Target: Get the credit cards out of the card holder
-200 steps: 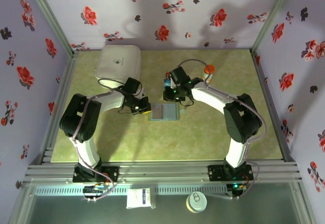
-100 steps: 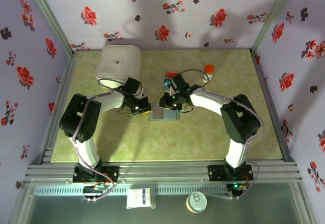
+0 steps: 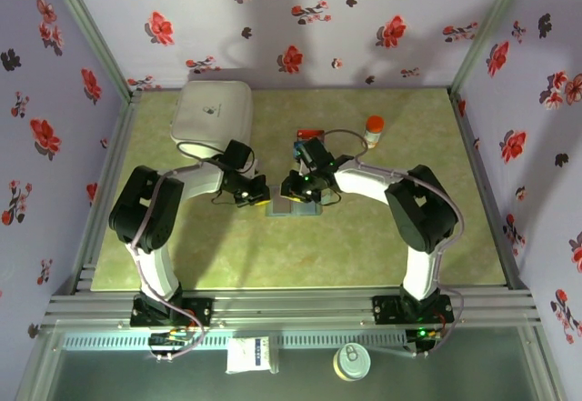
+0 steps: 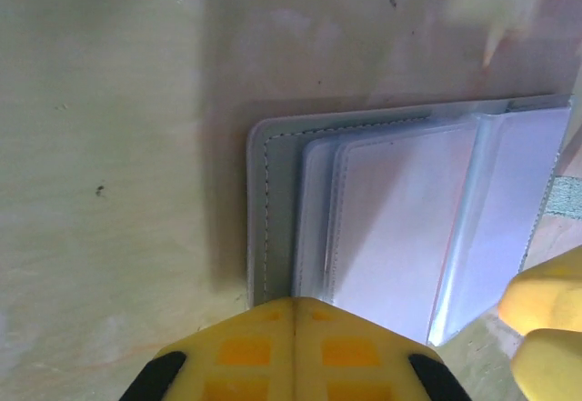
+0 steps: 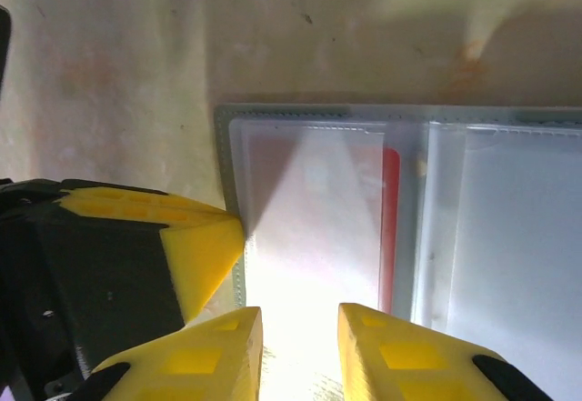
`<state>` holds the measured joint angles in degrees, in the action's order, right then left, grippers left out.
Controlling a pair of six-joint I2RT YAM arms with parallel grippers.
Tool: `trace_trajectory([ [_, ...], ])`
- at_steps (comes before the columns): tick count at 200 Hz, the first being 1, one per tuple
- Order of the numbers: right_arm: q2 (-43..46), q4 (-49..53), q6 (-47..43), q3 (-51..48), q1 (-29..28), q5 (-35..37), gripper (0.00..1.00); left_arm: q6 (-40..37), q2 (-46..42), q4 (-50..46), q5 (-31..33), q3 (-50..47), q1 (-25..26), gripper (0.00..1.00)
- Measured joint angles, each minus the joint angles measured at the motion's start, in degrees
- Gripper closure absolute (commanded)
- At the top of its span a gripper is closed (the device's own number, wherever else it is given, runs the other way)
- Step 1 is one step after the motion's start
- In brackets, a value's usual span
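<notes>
While the left end effector (image 4: 293, 315), fingers pressed together, sits on the open card holder's (image 4: 273, 201) edge beneath its tips, the right end effector (image 5: 300, 324) stands slightly spread, with a red credit card (image 5: 390, 219) inside a clear sleeve (image 5: 314, 192) just ahead of its tips.

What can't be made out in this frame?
Top view: card holder largely covered by left tool and right tool.
Right wrist: glare whitens the red card; holder's right panel cut off by the edge.
Left wrist: cloudy sleeves hide whether cards sit inside.
</notes>
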<state>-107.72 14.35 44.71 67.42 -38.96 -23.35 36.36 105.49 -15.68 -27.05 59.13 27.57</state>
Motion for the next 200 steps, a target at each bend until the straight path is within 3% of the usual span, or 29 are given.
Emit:
trace_trajectory([
  [113, -2.8, 0.0, 0.3, 0.2, -0.5, -0.9, 0.78, -0.6, 0.3, 0.0, -0.2, 0.0, -0.3, 1.0],
  [200, -3.6, 1.1, -0.6, 0.9, -0.5, 0.2, 0.74, -1.1, 0.7, 0.0, -0.6, 0.0, -0.5, 1.0],
])
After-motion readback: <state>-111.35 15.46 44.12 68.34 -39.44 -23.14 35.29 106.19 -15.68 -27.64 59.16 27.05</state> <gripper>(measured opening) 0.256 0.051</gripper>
